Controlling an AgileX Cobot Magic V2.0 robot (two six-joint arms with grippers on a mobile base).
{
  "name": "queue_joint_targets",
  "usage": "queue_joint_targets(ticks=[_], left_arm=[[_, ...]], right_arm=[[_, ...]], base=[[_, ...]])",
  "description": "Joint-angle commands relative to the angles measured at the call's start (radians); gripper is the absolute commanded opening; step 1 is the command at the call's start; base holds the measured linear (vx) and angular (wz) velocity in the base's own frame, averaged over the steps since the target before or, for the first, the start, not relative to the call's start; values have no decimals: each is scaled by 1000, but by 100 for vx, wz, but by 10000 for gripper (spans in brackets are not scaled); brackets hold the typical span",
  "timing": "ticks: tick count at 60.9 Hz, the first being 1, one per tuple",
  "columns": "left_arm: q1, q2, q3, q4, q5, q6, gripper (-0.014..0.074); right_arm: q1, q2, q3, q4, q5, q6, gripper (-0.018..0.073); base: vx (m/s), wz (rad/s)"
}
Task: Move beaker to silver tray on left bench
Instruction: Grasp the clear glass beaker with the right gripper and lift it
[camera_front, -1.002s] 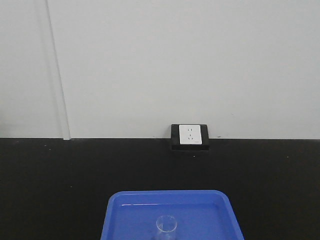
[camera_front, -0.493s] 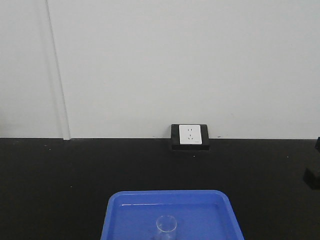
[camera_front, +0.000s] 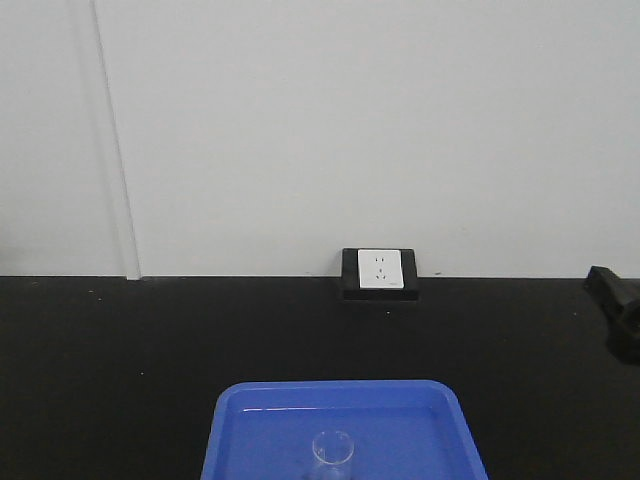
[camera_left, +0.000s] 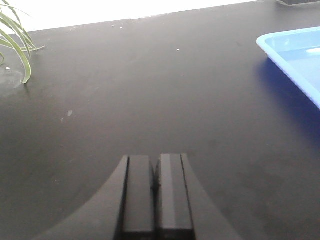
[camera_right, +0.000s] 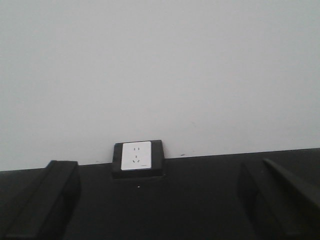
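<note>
- black right gripper (camera_front: 615, 305) has come further in from the right edge than before; its fingers (camera_right: 50, 200) are spread wide.
- blue tray (camera_front: 250, 440) holds the beaker (camera_front: 333, 452), standing up near the front.
- left gripper (camera_left: 155, 167) is pressed together, low over the black bench (camera_left: 150, 90).

The clear beaker (camera_front: 333, 452) stands upright in a blue tray (camera_front: 265, 440) on the black worktop (camera_front: 150, 340). A white wall socket (camera_front: 379, 270) sits behind it. A dark arm part (camera_front: 618, 300) shows at the right edge.
</note>
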Motion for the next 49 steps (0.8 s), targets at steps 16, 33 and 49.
queue_joint_targets(ticks=[16,33,49], left_arm=[[-6,-7,20,-3,-76,-2,1],[-6,-7,20,-3,-76,-2,1],[-6,-7,20,-3,-76,-2,1]], right_arm=[[240,386,-37,-207,-164,22,619],[363,684,-37,-242,-346,23,579],[373,893,-37,-243,-618,29,579]], base=[[0,0],[0,0],[0,0]])
